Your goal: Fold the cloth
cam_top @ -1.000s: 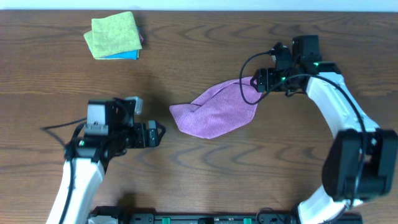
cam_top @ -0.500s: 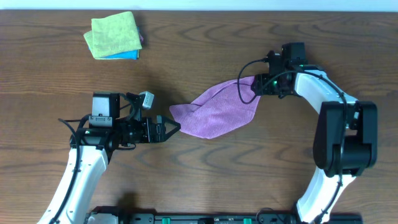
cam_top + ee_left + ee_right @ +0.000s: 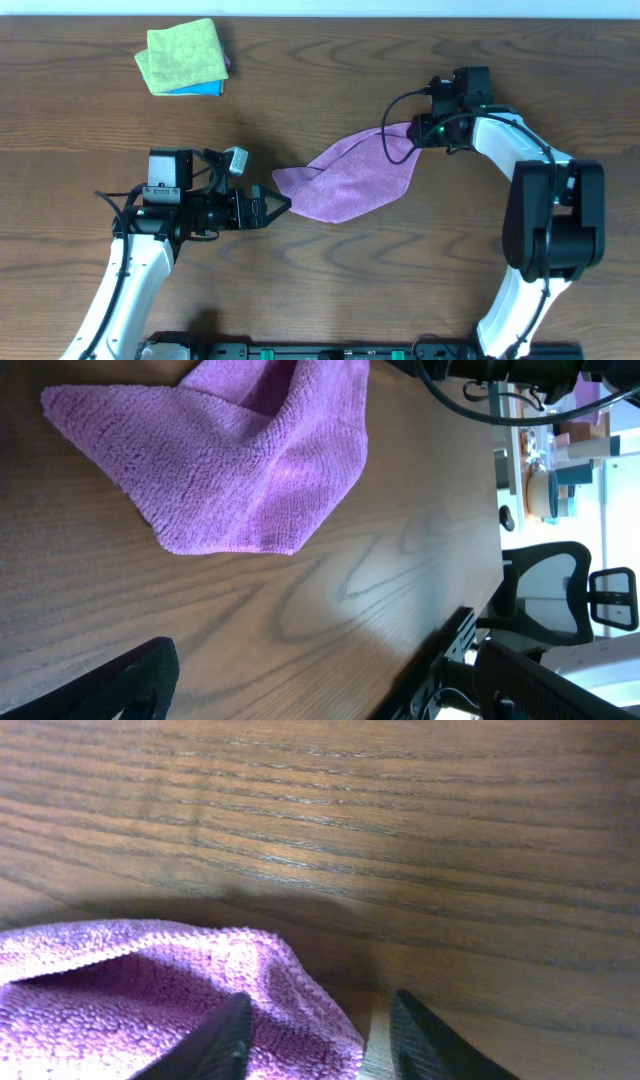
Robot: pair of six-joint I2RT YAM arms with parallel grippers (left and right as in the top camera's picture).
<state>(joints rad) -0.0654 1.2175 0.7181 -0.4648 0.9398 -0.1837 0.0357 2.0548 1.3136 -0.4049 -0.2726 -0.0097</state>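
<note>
cloth location: the cloth (image 3: 345, 185) lies loose near the middle of the table (image 3: 330, 80), lapped over itself into a rough wedge. one pointed corner faces the left arm and the far upper corner reaches the right arm.
cloth handling: judged soft, light and limp, with a looped terry surface. it should drape and sag as soon as it is lifted, give the pads good friction, and not break. dragging it may bunch it against the wood.
where to take hold: a corner or a hemmed edge, pinching only the layer meant to move. the upper right corner and the left point look like the best places.
left end effector: the left end effector (image 3: 272, 208) is raised, just beside the cloth's left point, apart from it. its jaws look spread and hold nothing. the wrist view shows only one dark finger.
right end effector: the right end effector (image 3: 412, 131) is at the upper right corner. in the wrist view its fingers (image 3: 212, 1038) stand apart, the cloth's edge reaches in between them, and bare wood shows by the other finger, so it is not clamped.
cable: a black cable (image 3: 392, 150) loops over the cloth's right end.
containers: none in view.
other items: a yellow-green folded cloth (image 3: 182, 55) rests on a blue folded cloth (image 3: 203, 90), well apart at the far left corner.
</note>
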